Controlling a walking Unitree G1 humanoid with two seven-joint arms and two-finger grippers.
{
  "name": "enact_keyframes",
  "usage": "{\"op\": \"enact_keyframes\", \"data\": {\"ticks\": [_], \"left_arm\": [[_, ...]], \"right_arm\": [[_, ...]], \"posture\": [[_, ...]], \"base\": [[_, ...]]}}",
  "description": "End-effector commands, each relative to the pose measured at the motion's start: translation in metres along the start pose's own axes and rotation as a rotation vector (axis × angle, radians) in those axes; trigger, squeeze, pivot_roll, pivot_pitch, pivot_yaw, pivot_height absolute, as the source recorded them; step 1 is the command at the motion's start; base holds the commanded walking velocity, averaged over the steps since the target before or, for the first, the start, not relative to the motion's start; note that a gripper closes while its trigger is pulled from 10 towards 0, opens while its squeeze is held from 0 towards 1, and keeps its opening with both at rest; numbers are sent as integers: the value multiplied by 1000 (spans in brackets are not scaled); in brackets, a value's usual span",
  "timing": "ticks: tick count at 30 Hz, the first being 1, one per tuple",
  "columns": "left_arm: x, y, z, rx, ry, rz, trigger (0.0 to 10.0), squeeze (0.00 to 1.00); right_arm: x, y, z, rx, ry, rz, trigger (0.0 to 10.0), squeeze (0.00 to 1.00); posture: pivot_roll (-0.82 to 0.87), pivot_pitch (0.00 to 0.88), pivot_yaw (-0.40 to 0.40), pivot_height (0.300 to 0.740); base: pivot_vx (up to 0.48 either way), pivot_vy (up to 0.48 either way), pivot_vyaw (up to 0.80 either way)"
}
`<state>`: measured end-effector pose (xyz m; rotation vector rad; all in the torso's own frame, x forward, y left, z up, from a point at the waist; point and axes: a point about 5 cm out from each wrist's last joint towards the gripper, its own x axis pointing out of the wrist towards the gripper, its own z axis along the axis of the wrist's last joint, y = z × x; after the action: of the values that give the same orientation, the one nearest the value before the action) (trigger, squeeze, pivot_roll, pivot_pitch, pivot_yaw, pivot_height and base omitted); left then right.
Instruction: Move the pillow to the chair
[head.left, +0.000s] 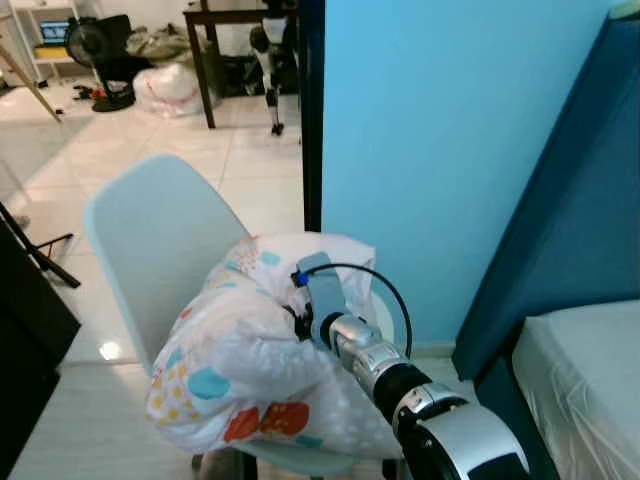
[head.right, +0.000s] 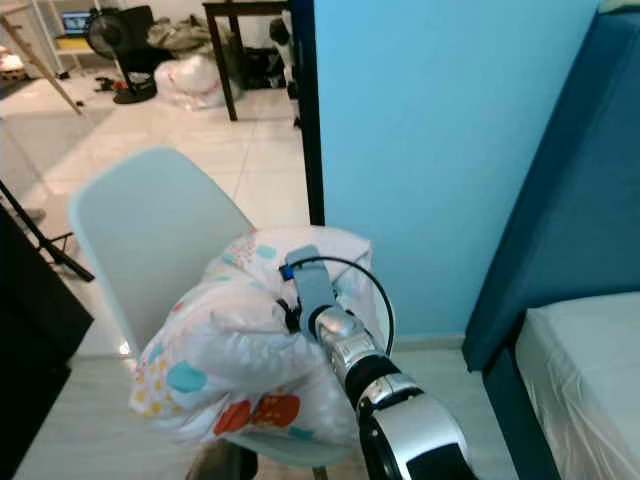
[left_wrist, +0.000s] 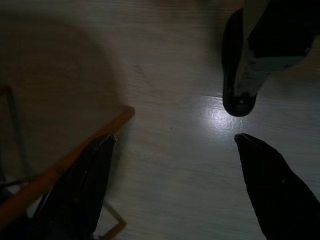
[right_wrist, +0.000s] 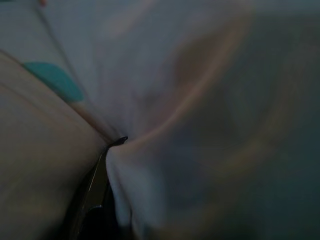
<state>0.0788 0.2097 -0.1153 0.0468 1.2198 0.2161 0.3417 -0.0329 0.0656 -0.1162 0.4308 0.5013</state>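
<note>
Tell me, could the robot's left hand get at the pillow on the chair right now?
Probably not as it hangs. The left hand is open, pointing down at the floor, while the right hand grips the pillow on the chair.

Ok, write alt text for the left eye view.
The right gripper is buried in a white pillow with coloured spots, which rests on a pale green chair. A blue wall stands behind, a bed to the right.

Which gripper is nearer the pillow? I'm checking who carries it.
Right. The right gripper is buried in the pillow, pinching its fabric over the chair. The left gripper hangs open above the floor.
</note>
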Motion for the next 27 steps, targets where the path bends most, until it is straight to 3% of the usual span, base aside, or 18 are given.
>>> {"op": "enact_keyframes", "data": {"ticks": [1, 3, 5, 6, 8, 10, 13, 15, 16, 17, 18, 19, 21, 22, 24, 25, 27], "left_arm": [[0, 4, 2, 15, 0, 11, 10000, 0], [0, 4, 1, 16, 1, 11, 10000, 0], [0, 4, 2, 16, 1, 11, 10000, 0], [0, 4, 2, 16, 1, 11, 10000, 0], [0, 4, 2, 18, 1, 11, 10000, 0], [0, 4, 2, 18, 1, 10, 10000, 0], [0, 4, 1, 23, 2, 7, 10000, 0], [0, 4, 1, 24, 2, 6, 10000, 0], [0, 3, 2, 25, 2, 6, 10000, 0], [0, 3, 2, 25, 2, 6, 10000, 0], [0, 3, 1, 25, 2, 6, 10000, 0], [0, 3, 1, 24, 2, 6, 10000, 0], [0, 3, 1, 23, 2, 6, 10000, 0], [0, 3, 1, 21, 1, 6, 10000, 0], [0, 2, 1, 19, 1, 6, 10000, 0], [0, 2, 1, 18, 0, 5, 10000, 0], [0, 1, 1, 17, 0, 4, 10000, 0]], "right_arm": [[-2, 34, -37, 66, 120, 80, 10000, 0], [-2, 35, -36, 55, 115, 95, 10000, 0], [-2, 39, -35, -43, 105, 133, 10000, 0], [-2, 39, -35, -43, 105, 133, 10000, 0], [0, 52, -23, -190, 15, 211, 10000, 0], [0, 59, -15, -215, -34, 249, 10000, 0], [0, 84, 33, -144, -273, 358, 10000, 0], [-2, 96, 49, -114, -327, 457, 10000, 0], [-4, 106, 55, -100, -341, 563, 10000, 0], [-4, 106, 55, -100, -341, 563, 10000, 0], [-7, 115, 55, -106, -337, 652, 10000, 0], [-12, 131, 44, -216, -280, 820, 10000, 0], [-14, 134, 41, -246, -262, 858, 10000, 0], [-18, 137, 31, -385, -248, 924, 10000, 0], [-22, 139, 34, -309, -269, 1015, 10000, 0], [-26, 139, 51, -133, -334, 1067, 10000, 0], [-31, 135, 78, 111, -459, 1118, 10000, 0]], "posture": [[47, 104, -23, 556], [47, 104, -23, 556], [48, 105, -24, 556], [48, 105, -24, 556], [45, 108, -22, 556], [44, 109, -20, 556], [44, 110, -20, 556], [46, 109, -21, 556], [46, 108, -21, 556], [46, 108, -21, 556], [47, 108, -22, 556], [51, 106, -26, 556], [51, 106, -26, 556], [52, 106, -27, 556], [51, 105, -27, 556], [50, 106, -29, 556], [49, 107, -30, 556]], "base": [[0, 0, 0], [0, 0, 0], [0, 0, 0], [0, 0, 0], [0, 0, 0], [0, 0, 0], [0, 0, 0], [0, 0, 0], [0, 0, 0], [0, 0, 0], [0, 0, 0], [0, 0, 0], [0, 0, 0], [0, 0, 0], [0, 0, 0], [0, 0, 0], [0, 0, 0]]}}
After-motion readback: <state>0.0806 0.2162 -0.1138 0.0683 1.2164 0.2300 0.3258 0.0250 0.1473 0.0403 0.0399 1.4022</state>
